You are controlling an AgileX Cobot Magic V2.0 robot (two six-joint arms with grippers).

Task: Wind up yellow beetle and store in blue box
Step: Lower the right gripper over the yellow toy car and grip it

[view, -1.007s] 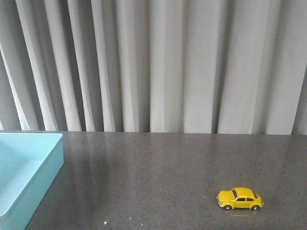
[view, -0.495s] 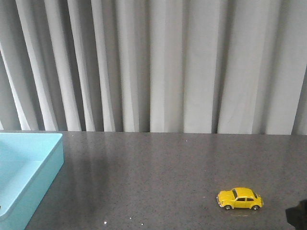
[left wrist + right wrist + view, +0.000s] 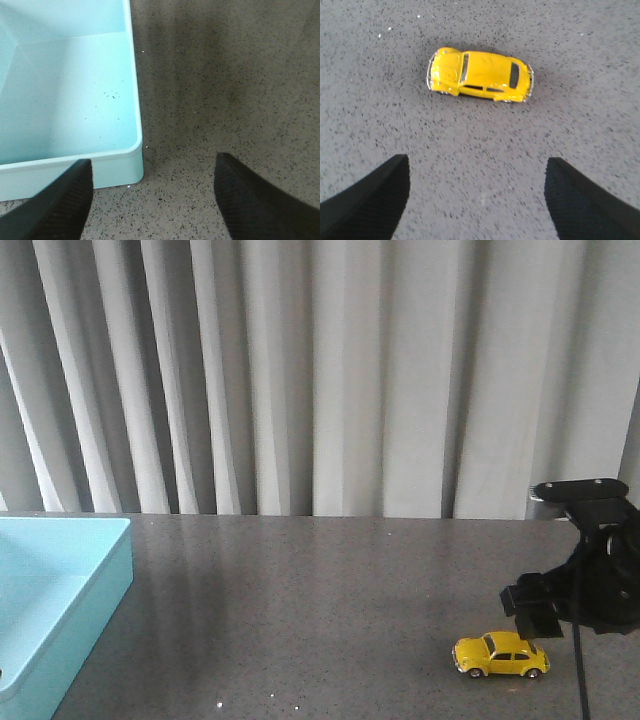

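Observation:
The yellow beetle [image 3: 500,655] stands on its wheels on the dark speckled table at the front right. In the right wrist view the beetle [image 3: 480,75] lies crosswise beyond my right gripper [image 3: 476,165], which is open, empty and hovering above the table. My right arm [image 3: 585,585] hangs just above and right of the car. The blue box [image 3: 100,620] sits at the left edge of the table. My left gripper [image 3: 152,167] is open and empty just off the corner of the box [image 3: 100,172], one finger [image 3: 55,205] overlapping its wall.
Grey pleated curtains [image 3: 320,370] hang behind the table's far edge. The box's inside [image 3: 65,95] holds only a few dark specks. Bare tabletop [image 3: 300,620] lies between the box and the car.
My right arm has come into the front view from the lower right and now hangs above the beetle. The beetle and the box have not moved.

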